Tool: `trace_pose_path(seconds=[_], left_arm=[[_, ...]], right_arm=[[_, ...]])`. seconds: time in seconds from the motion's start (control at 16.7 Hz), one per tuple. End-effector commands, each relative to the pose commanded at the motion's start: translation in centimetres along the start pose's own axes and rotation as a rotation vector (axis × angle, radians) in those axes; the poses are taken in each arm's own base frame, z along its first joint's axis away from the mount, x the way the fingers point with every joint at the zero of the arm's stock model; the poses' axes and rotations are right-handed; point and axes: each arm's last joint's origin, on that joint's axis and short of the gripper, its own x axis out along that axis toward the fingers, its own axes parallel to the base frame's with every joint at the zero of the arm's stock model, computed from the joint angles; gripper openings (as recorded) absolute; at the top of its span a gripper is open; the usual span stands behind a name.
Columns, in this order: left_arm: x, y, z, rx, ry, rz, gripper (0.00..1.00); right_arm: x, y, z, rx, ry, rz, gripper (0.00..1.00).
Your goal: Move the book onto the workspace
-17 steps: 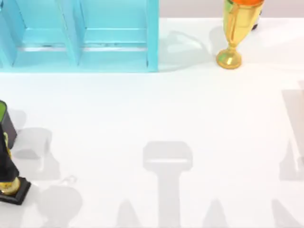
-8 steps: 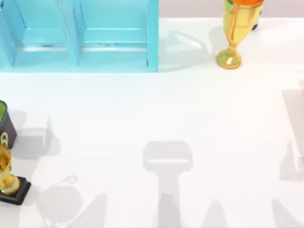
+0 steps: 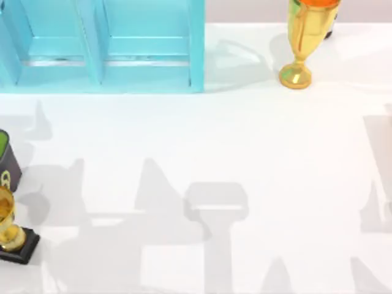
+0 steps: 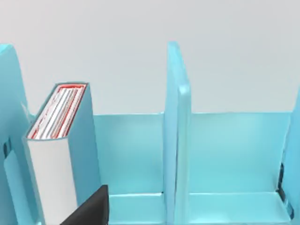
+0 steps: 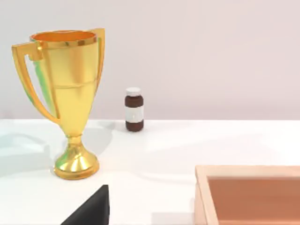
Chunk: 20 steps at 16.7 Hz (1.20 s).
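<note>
The book (image 4: 51,164) stands upright in a compartment of the light blue shelf unit (image 4: 178,140), its white-grey edge facing the left wrist camera and its teal cover on the side. A black part of my left gripper (image 4: 91,208) sits just in front of the book, low and slightly to one side. The workspace (image 3: 245,141) is the broad white tabletop in front of the shelf unit (image 3: 104,49). A black part of my right gripper (image 5: 89,208) hangs over the table near the big gold trophy (image 5: 68,103).
The gold trophy (image 3: 303,43) stands at the back right, with a brown bottle (image 5: 134,109) behind it. A wooden box (image 5: 248,194) lies near the right gripper. At the left edge are a small gold trophy on a black base (image 3: 12,229) and a dark green-topped pot (image 3: 6,159).
A dark arm part that covered the small trophy at the left edge is gone. The left arm's shadows have spread across the table toward the shelf unit. The right side's shadows are unchanged.
</note>
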Motion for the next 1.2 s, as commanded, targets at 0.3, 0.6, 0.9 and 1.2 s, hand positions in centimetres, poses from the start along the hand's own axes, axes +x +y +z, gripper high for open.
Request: trace_pose_path(seconds=[0.3,0.6,0.9,1.2], left_arm=[[7.0,6.3,-6.3,-0.025,0.070,-0.012,1.00],[10.2,10.8,-12.2,-0.022,0.057,-0.022,1.00],[10.8,12.0,-13.9,-0.013,0.039,-0.028,1.00],[11.1,11.7,-13.5,-0.013,0.038,-0.028,1.00]], right_arm=[[0.0,0.0,0.0,0.000,0.000,0.000,1.00],[0.0,0.0,0.0,0.000,0.000,0.000,1.00],[0.0,0.0,0.0,0.000,0.000,0.000,1.00],[0.0,0.0,0.0,0.000,0.000,0.000,1.00]])
